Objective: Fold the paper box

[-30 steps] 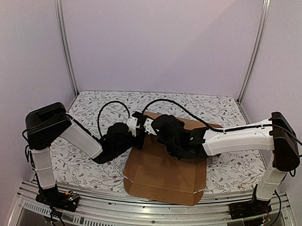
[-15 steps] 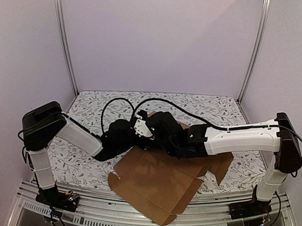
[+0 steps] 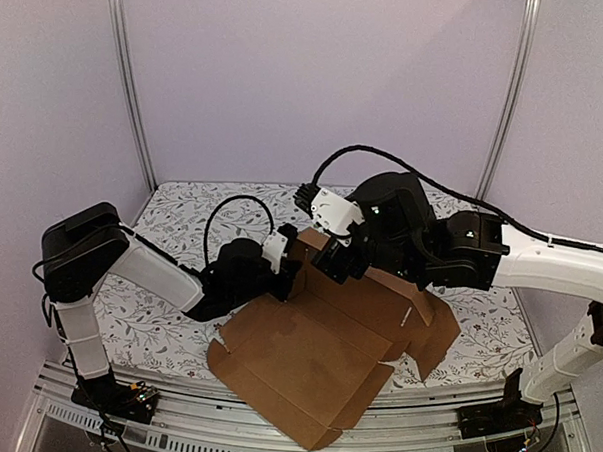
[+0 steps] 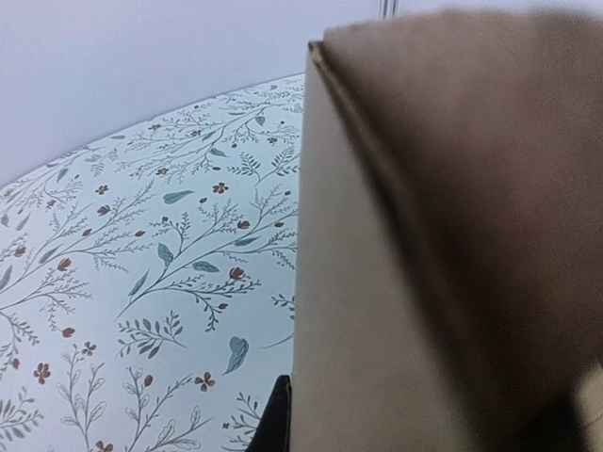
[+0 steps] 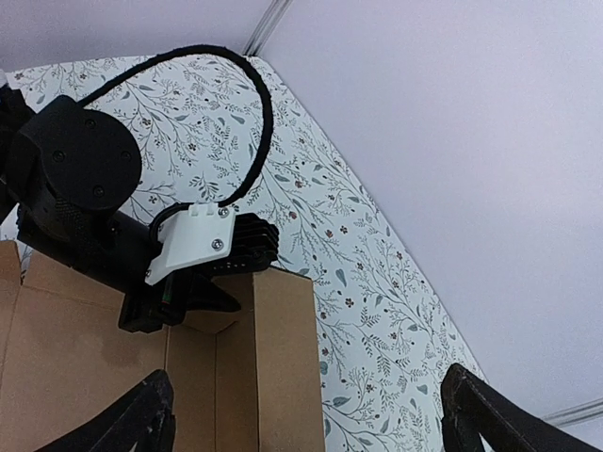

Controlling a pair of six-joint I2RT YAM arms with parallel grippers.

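Spotter: Cardboard is lying low and centre in the top view. The paper box [image 3: 316,357] is resting mostly flat and opened out on the floral table cover [image 3: 182,216], with its near corner reaching the metal rail [image 3: 173,421] at the bottom of the frame.

Recorder: Is any part standing up?

Spotter: One flap [image 3: 306,248] is standing upright at the sheet's upper left end. The left gripper [image 3: 288,265] is reaching in from the left of the frame and pinching it, fingers pressed together on the cardboard. In the left wrist view, blurred brown board is filling the right half.

Recorder: And the other arm?

Spotter: The right gripper [image 3: 338,263] is hanging above the sheet, just right of that flap. Going by the right wrist view, it is not touching it. Its two fingertips [image 5: 141,419] are showing at that view's lower corners, spread wide and holding nothing. The upright flap and the left gripper are sitting beneath them.

Recorder: What is the right side of the sheet doing?

Spotter: Creased panels are sloping up toward centre right of the top view, and tabs are sticking out at the right edge.
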